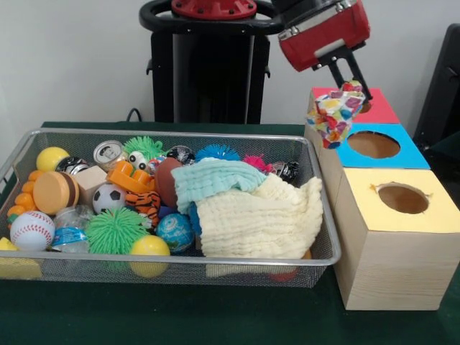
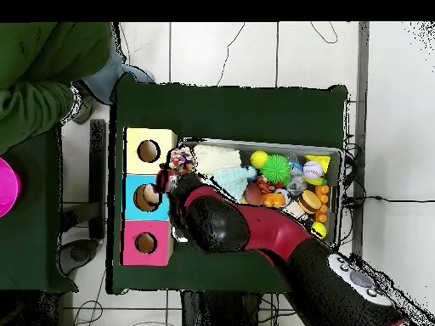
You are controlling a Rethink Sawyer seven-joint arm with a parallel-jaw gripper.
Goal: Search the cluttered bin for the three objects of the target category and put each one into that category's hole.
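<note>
My gripper [image 1: 354, 86] is shut on the small white cloth with multicoloured dots [image 1: 336, 111], which hangs in the air beside the row of boxes, near the blue-topped one. In the overhead view the gripper [image 2: 174, 176] and the dotted cloth [image 2: 179, 158] sit between the wire mesh bin [image 2: 340, 170] and the boxes. The pale teal cloth [image 1: 212, 180] and the larger cream cloth [image 1: 259, 219] lie in the right end of the bin [image 1: 180, 260]. The yellow-topped box's hole [image 1: 402, 198] is open; it also shows from above [image 2: 149, 151].
The blue-topped hole [image 1: 373, 144] and the red-topped box [image 1: 381, 111] stand behind the yellow one. The bin holds several balls, spiky rubber balls, toy food and a can. A person's green sleeve [image 2: 42, 76] shows at the overhead view's upper left.
</note>
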